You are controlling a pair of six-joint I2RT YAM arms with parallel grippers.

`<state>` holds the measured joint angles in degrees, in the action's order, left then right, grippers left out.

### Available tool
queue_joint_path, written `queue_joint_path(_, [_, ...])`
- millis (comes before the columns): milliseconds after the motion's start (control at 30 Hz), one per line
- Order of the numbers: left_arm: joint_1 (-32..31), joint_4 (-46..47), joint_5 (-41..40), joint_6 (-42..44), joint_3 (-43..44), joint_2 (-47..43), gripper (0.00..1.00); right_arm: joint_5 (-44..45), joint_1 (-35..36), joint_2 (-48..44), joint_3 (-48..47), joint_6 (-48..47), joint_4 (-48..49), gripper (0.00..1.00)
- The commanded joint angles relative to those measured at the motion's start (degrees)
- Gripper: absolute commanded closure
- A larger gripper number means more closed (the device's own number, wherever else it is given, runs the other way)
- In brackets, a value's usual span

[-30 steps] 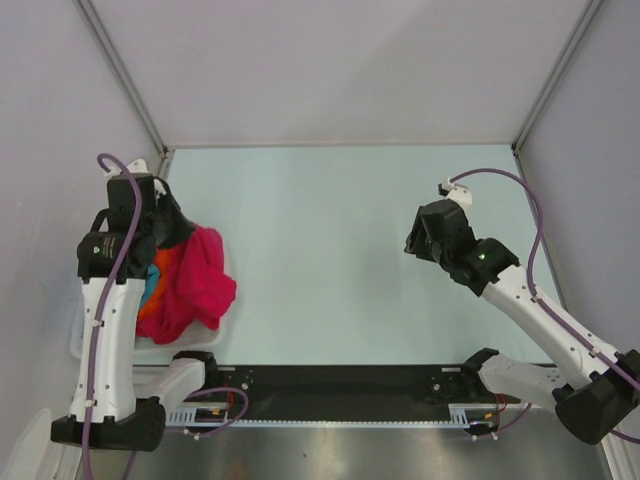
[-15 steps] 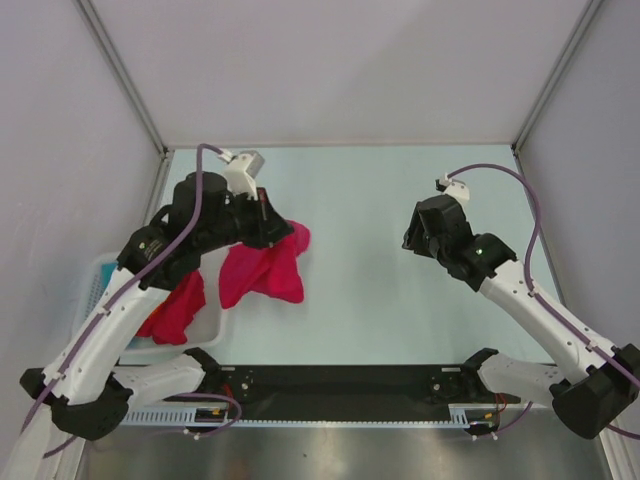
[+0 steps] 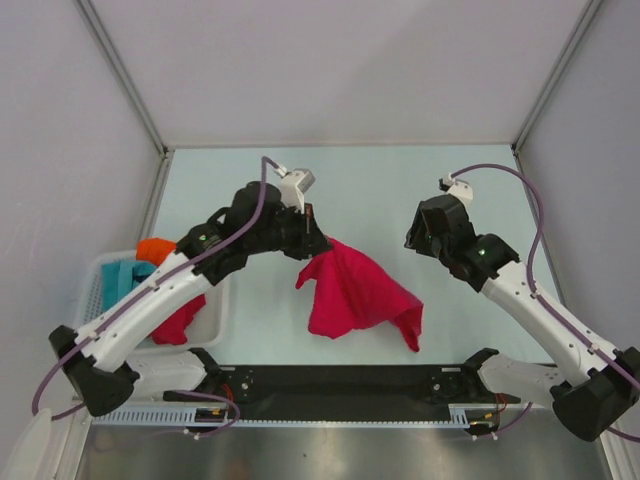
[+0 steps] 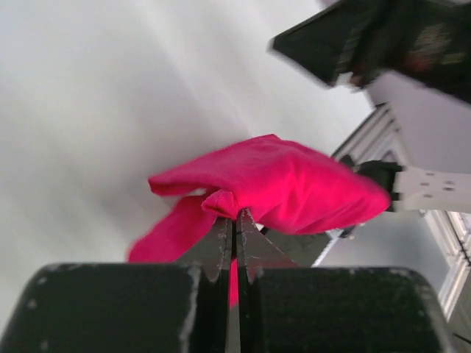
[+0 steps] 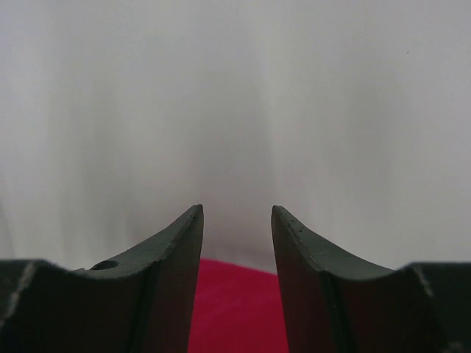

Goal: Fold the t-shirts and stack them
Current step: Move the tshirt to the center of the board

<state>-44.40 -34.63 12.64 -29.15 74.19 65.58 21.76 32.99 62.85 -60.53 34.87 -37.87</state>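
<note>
My left gripper (image 3: 318,244) is shut on a fold of a crimson red t-shirt (image 3: 355,295), which hangs bunched from it over the middle of the table. In the left wrist view the closed fingertips (image 4: 235,218) pinch the cloth (image 4: 287,184). My right gripper (image 3: 412,242) hovers just right of the shirt, open and empty (image 5: 235,213), with a strip of red cloth (image 5: 235,312) showing below between its fingers. Another red t-shirt (image 3: 180,320), an orange one (image 3: 155,247) and a teal one (image 3: 125,272) lie in the basket at the left.
The white slotted basket (image 3: 216,318) stands at the table's left edge, near the left arm's base. Grey walls enclose the pale table (image 3: 360,185) at the left, back and right. A black rail (image 3: 340,380) runs along the near edge.
My left arm has swung from the basket to the table's middle, carrying the red t-shirt out with it. The right arm has hardly moved.
</note>
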Motion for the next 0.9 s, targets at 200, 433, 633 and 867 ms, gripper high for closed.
queue_joint_path(200, [0.02, 0.53, -6.76, -6.01, -5.37, 15.44, 1.0, 1.71, -1.44, -4.05, 0.59, -0.68, -1.16, 0.52])
queue_joint_path(433, [0.1, -0.17, -10.61, -6.89, -3.54, 21.16, 1.0, 1.71, -2.67, -4.49, 0.85, -1.47, -1.77, 0.52])
queue_joint_path(633, [4.48, -3.33, -12.38, -8.29, 0.08, 21.78, 1.0, 1.18, -3.72, -5.1, 0.94, -2.0, -2.03, 0.52])
queue_joint_path(867, [15.04, -6.58, -9.84, -10.32, 1.9, 23.88, 1.0, -0.4, -5.75, -5.37, 0.77, -2.7, -1.69, 0.52])
